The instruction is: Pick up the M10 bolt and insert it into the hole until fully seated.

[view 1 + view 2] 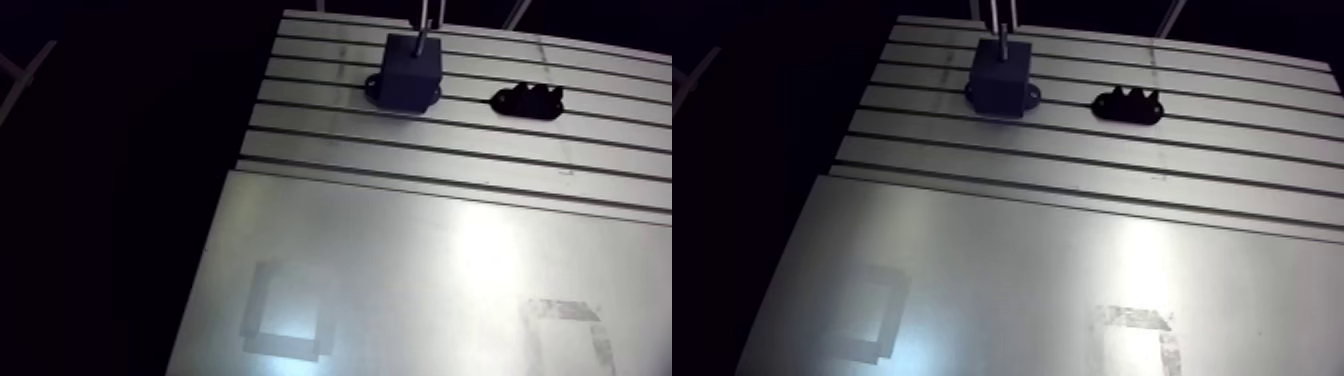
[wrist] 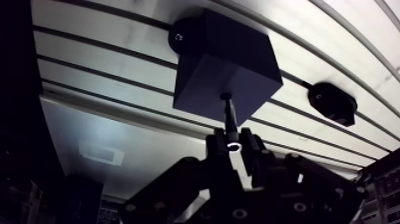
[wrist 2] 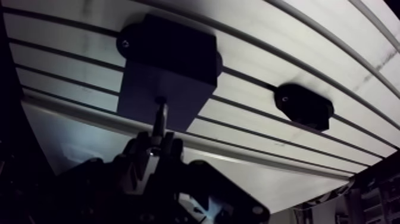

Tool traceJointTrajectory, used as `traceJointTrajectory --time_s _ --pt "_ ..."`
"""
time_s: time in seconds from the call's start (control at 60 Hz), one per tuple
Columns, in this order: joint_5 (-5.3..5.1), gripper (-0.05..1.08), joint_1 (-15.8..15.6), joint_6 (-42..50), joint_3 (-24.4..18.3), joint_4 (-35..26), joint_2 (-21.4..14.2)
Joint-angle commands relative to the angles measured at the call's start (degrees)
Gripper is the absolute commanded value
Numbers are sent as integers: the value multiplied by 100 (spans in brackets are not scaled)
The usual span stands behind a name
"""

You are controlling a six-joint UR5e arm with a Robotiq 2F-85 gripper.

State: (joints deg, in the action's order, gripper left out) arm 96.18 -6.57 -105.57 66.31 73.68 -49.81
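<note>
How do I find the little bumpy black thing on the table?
Find the slotted metal table. On it stands a tall dark block with a bolt at its hole. Beside it, apart, lies the small black piece: low, flat, bumpy on top.

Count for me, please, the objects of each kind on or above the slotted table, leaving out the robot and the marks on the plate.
Dark block with a hole in its top: 1
Bolt, held in the gripper, its tip at that hole: 1
Low black notched holder, apart from the block: 1
Total: 3
</note>
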Motion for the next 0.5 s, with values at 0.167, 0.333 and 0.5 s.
traceJointTrajectory --time_s 0.167,0.333,0.5 --pt "1 108 -2 -3 26 10 -15" --pt "1 108 -2 -3 26 19 -15" --pt "-6 108 -2 -3 25 19 -15"
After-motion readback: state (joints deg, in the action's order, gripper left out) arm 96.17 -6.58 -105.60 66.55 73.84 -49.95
